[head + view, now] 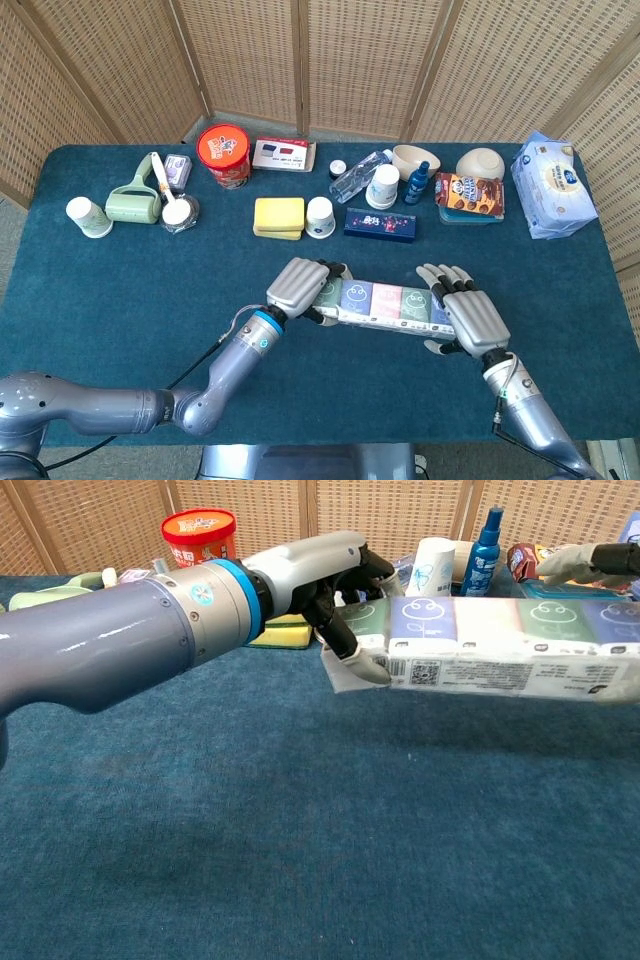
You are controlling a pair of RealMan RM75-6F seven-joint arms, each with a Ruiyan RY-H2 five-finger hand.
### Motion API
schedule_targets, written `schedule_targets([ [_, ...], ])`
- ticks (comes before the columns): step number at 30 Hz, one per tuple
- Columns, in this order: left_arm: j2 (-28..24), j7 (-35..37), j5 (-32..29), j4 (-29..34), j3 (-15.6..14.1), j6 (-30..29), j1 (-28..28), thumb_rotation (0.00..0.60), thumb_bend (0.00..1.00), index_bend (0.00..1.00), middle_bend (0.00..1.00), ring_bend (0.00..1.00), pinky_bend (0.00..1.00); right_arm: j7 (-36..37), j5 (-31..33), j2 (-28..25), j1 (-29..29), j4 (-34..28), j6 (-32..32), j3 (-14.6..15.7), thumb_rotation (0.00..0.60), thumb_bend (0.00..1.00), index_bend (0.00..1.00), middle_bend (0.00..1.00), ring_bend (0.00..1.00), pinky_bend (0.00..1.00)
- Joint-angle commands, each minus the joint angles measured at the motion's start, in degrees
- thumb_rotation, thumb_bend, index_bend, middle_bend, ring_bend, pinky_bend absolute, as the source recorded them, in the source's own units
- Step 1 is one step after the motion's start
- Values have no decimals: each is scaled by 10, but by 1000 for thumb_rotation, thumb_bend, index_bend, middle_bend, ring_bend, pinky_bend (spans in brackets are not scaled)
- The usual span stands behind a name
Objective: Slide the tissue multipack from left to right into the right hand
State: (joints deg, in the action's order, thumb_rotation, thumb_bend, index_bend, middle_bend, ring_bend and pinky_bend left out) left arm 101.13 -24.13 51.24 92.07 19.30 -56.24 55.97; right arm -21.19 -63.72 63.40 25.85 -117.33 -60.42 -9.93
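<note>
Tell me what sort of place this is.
Probably a staged robot test setup: a blue-covered table crowded with assorted household goods like a red tub, closed in by wicker screens.

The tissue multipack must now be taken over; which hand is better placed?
Probably the right hand: its fingers lie over the tissue multipack's right end, while the left hand grips the left end.

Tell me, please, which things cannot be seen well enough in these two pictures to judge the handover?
- Right hand, head view: its back hides the palm, so any grip on the tissue multipack cannot be told.
- Chest view: the right edge cuts off the multipack's end and most of that hand.
- Left hand, head view: its back covers the pack's left end.
- Pack's barcode print, chest view: too small to read.
</note>
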Motion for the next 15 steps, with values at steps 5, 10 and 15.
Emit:
schedule_targets([
  [5,8,6,-1,7,0,-8,3,600,0,462,488,402,487,-25,44,12,25,3,6,-5,600,0,0,3,0,8],
  [10,7,8,2,14,-2,-12,3,600,0,462,488,403,487,-46,69,27,36,12,-8,-6,600,211,180,335,301,396],
  [15,4,9,-1,20,-4,-14,3,600,0,462,487,403,487,-45,78,40,41,21,-16,-4,600,538,546,675,628,804],
])
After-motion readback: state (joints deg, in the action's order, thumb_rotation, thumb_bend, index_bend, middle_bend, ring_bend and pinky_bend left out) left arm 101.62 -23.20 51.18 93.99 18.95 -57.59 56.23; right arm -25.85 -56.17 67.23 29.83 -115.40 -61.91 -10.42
